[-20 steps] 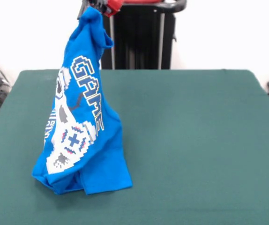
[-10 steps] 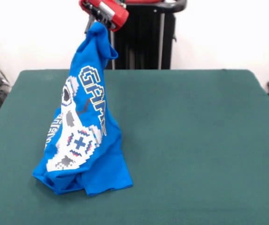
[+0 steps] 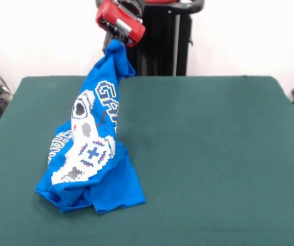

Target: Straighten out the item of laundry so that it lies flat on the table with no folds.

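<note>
Toward the left edge of the table [image 3: 213,154], the item of laundry [image 3: 93,154] rests its bunched lower folds on the cloth near the front-left corner, its printed side partly showing. Rightward and upward, it rises taut to the gripper [image 3: 117,42], which is pinching its top end above the far edge.

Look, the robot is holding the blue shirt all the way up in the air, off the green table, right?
Not quite. The front view shows the gripper holding the shirt up by one end only. Its lower part rests crumpled on the green table, so it is not all the way off the table.
</note>
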Controlling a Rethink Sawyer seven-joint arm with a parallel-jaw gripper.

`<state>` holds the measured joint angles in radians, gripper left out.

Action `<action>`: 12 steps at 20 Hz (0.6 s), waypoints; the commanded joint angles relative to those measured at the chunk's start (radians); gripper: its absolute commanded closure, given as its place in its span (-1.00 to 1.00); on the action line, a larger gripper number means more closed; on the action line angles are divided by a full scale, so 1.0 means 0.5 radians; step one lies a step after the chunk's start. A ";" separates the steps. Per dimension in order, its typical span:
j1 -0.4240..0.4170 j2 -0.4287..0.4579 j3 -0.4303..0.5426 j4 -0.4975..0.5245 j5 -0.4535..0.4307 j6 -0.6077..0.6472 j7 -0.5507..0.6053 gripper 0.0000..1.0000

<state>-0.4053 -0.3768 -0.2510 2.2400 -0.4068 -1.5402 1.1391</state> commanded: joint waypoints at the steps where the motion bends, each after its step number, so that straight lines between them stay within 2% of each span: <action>1: -0.002 0.437 0.055 -0.063 0.055 -0.383 0.404 1.00; 6: -0.028 0.726 0.075 -0.194 0.008 -0.647 0.324 1.00; 12: -0.022 0.914 0.107 -0.289 0.023 -0.812 0.317 1.00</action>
<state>-0.4293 -0.0617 -0.2512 2.2373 -0.4060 -1.8308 1.1391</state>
